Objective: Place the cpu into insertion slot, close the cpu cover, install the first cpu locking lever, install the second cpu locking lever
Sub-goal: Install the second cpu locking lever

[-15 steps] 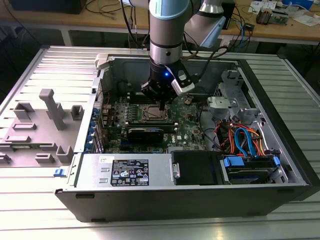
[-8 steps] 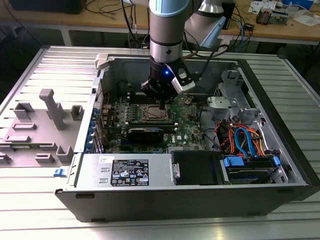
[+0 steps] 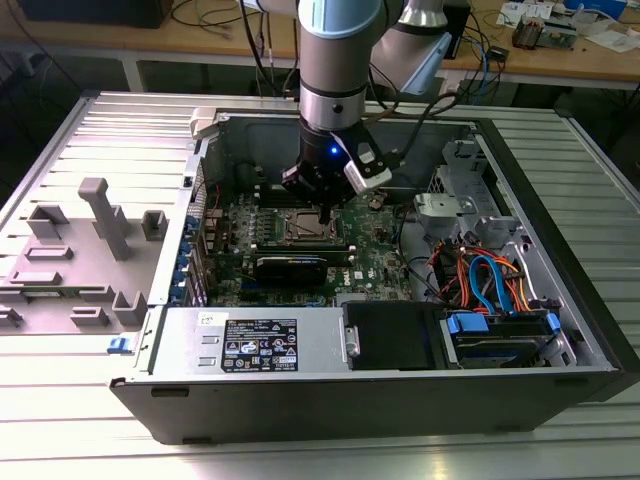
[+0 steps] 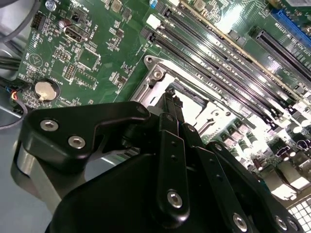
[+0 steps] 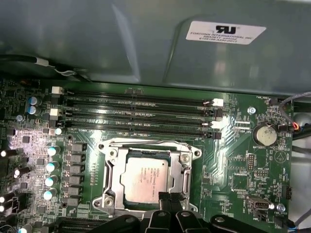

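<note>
**CPU seated, cover down, gripper parked right on the socket edge**

Exterior view first: I've got the arm reaching down into the open PC case (image 3: 560, 330), and the gripper (image 3: 325, 212) is hanging just over the insertion slot (image 3: 303, 228) on the green motherboard (image 3: 375, 255). The black graphics card (image 3: 290, 267) lies just past the socket on the camera's side of the gripper, and the bundle of blue and orange cables (image 3: 490, 285) is well off towards the exterior view's right. The grey plastic fixture tray (image 3: 70, 260) is outside the case, well apart from everything.

Second wrist view: I'm looking along the gripper's own black linkage (image 4: 170, 160). The fingers (image 4: 171, 104) are pinched narrow, tips together with nothing between them, and they come down at the rim of the insertion slot (image 4: 194, 92). The long black memory slots (image 4: 228, 68) run just beyond the socket. The coin cell battery (image 4: 44, 90) is off to one side of the gripper, well apart.

First wrist view: the cpu (image 5: 148, 177) lies flat in the insertion slot (image 5: 112, 171), grey top showing through the window of the cpu cover (image 5: 182, 165), which is folded down around it. The fingertips (image 5: 169, 200) touch down right at the near edge of that cover. Memory slots (image 5: 136, 111) are on the far side of the socket from the gripper.
</note>
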Action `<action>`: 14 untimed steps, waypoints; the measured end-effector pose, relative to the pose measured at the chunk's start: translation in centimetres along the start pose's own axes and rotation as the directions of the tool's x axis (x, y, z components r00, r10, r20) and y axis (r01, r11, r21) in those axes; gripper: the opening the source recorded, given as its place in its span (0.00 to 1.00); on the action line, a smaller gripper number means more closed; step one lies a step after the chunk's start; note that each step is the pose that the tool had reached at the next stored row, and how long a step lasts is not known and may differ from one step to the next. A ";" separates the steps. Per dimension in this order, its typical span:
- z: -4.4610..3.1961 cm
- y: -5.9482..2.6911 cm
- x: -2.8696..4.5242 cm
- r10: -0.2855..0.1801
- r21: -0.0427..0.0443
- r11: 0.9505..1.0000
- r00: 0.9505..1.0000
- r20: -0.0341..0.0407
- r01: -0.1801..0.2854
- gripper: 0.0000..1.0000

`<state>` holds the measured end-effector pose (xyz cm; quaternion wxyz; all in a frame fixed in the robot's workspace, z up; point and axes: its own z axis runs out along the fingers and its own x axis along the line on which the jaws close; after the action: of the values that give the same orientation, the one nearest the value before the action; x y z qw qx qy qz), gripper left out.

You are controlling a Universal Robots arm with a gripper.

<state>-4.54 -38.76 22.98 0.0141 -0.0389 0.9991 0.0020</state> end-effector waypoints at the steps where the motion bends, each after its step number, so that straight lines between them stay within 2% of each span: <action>1: -0.08 -0.07 0.00 0.000 -0.002 1.000 1.000 0.000 0.000 0.11; 5: -0.35 -0.20 0.00 0.000 -0.013 1.000 1.000 0.001 0.000 0.11; 9: -0.84 -0.29 -0.01 0.000 -0.014 1.000 1.000 0.001 0.000 0.11; 10: -0.85 -0.46 0.00 0.000 -0.017 1.000 1.000 0.001 0.000 0.11; 12: -0.85 -0.96 0.04 0.001 -0.030 1.000 1.000 0.002 -0.001 0.11; 13: -0.86 -1.30 0.07 0.001 -0.042 0.999 1.000 0.003 -0.001 0.11; 14: -0.86 -1.57 0.10 0.001 -0.050 0.999 1.000 0.004 -0.001 0.11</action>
<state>-4.53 -40.33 23.83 0.0151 -0.0386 0.9988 0.0271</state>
